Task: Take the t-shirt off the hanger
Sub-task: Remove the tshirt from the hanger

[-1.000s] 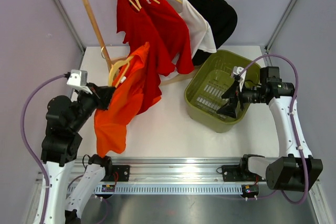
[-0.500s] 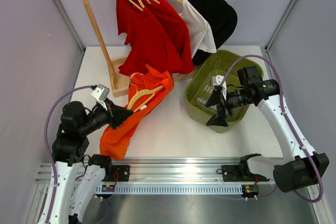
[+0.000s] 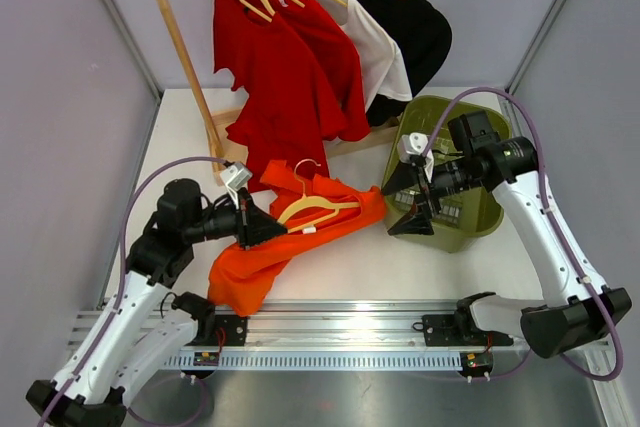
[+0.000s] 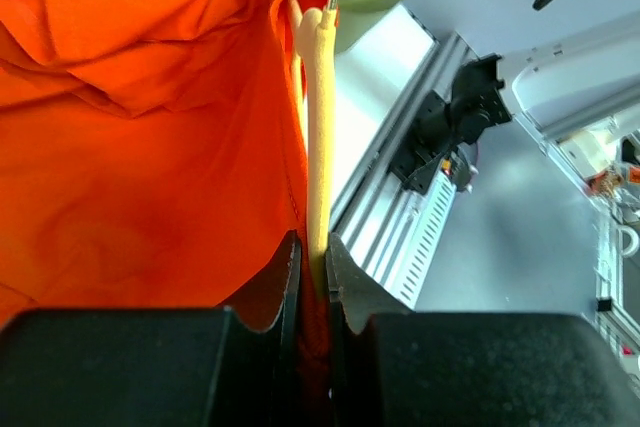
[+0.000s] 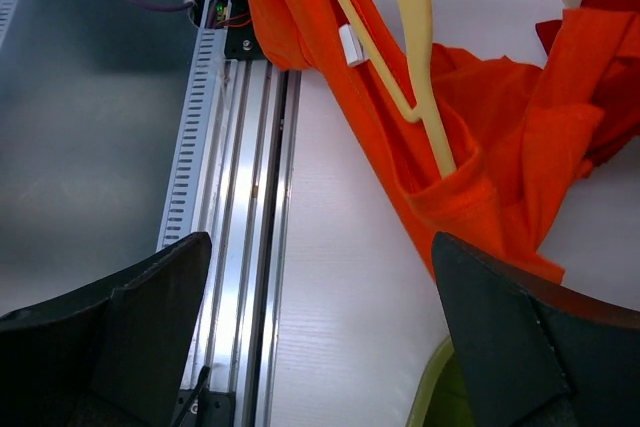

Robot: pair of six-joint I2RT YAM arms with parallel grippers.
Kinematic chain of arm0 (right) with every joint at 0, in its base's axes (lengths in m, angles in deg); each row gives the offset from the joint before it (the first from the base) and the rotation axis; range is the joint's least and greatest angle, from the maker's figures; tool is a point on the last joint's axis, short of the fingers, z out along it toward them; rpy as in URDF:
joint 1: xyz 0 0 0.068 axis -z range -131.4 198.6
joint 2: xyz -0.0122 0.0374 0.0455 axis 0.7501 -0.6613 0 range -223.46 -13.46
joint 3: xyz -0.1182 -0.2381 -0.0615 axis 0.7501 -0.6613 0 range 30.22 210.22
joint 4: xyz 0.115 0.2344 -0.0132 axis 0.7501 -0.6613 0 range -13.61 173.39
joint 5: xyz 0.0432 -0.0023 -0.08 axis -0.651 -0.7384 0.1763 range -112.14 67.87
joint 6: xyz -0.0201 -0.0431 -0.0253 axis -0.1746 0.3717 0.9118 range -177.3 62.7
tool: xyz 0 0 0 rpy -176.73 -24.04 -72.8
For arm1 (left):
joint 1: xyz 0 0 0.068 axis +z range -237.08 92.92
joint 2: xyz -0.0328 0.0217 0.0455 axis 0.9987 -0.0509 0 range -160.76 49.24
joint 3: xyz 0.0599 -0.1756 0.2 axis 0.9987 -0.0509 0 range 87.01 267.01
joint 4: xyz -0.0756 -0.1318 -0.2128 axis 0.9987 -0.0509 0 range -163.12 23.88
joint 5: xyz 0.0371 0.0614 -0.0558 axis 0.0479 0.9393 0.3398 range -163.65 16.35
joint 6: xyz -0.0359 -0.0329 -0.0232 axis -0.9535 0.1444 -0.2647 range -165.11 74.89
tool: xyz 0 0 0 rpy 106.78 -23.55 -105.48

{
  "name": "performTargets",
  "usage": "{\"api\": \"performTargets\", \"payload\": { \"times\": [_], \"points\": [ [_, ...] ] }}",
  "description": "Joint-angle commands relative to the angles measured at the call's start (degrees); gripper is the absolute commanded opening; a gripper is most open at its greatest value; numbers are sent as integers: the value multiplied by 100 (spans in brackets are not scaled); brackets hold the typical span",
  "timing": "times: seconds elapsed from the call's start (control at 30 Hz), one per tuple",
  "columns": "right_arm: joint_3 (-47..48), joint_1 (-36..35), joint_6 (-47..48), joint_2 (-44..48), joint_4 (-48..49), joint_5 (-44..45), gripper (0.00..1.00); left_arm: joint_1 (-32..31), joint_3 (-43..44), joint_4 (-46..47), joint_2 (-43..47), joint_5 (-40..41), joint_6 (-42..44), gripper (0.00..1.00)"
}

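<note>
Lighting: bright, even, supplied from overhead. Shadows: soft, faintly cast on the desk (image 3: pixel 400 267). Glare: recorded on the metal rail (image 3: pixel 335 319). Wrist-view foregrounds: slightly defocused.

Left arm (image 3: pixel 135 277) stretches low and rightward, left gripper (image 3: pixel 276 229) aimed at centre, jaws nearly together, pinching the hanger (image 4: pixel 320 97) by its thin edge. Right arm (image 3: pixel 548 232) arcs up, wrist turned back to the left. Right gripper (image 3: pixel 396 205) is splayed wide, holding nothing, seemingly hovering, though height is hard to judge.

A green basket (image 3: pixel 470 227) stands beside a wooden rack (image 3: pixel 180 47) hung with coloured shirts (image 3: pixel 290 67)
</note>
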Motion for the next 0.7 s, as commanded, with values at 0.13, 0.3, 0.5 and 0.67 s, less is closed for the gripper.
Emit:
{"api": "performTargets", "payload": {
  "times": [0.13,0.3,0.5,0.67],
  "points": [
    [172,-560,-97,-370,516,-205,100,-305,217,702,-275,-137,6,0],
    [241,-1044,-852,-607,1474,84,99,-305,366,483,-275,-75,147,0],
    [811,-1484,-1239,-1187,2012,190,98,-305,665,-97,-109,521,516,0],
    [1331,-1563,-1406,-1670,2108,199,97,-305,876,-309,173,970,683,0]
  ]
}}
